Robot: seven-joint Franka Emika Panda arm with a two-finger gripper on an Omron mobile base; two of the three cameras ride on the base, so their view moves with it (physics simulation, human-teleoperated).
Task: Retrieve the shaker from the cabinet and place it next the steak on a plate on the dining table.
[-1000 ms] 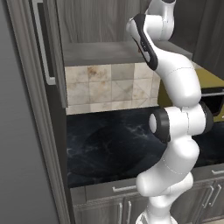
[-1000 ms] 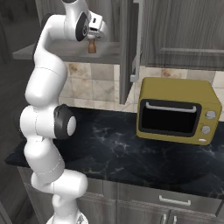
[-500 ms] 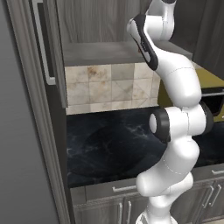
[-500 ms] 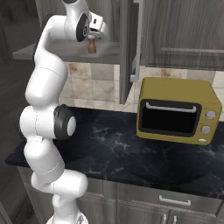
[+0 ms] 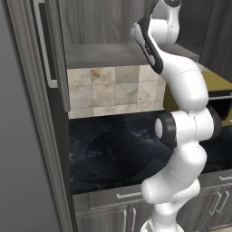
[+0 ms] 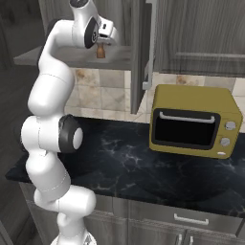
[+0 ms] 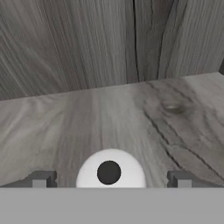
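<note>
A: Inside the cabinet (image 6: 143, 52), up high — grey wood grain all round, door swung open with its silver bar handle (image 6: 152, 45) facing out. Below, black marble counter (image 6: 158, 167) and tan tile backsplash (image 5: 113, 88).

B: And to the right on that counter?

A: Yellow microwave (image 6: 194, 119), dark door, two knobs. Well apart from the arm (image 6: 52, 119).

B: Arm posture?

A: Rising from the base, bent up and over, hand reaching into the open cabinet at shelf level.

B: Gripper?

A: Gripper (image 7: 109, 180) spread wide, fingertips (image 7: 41, 179) standing far apart on either side of the shaker (image 7: 110, 171). Not clamped on anything; gaps visible on both sides of the white top.

B: Shaker's place, then?

A: On the cabinet shelf (image 7: 131, 127), upright, between the fingertips. Seen from above in the hand view: round white top with a dark hole in its middle. Seen from the right base view as a small brown body (image 6: 101, 51) just under the hand. Contact with the fingers not apparent.
</note>
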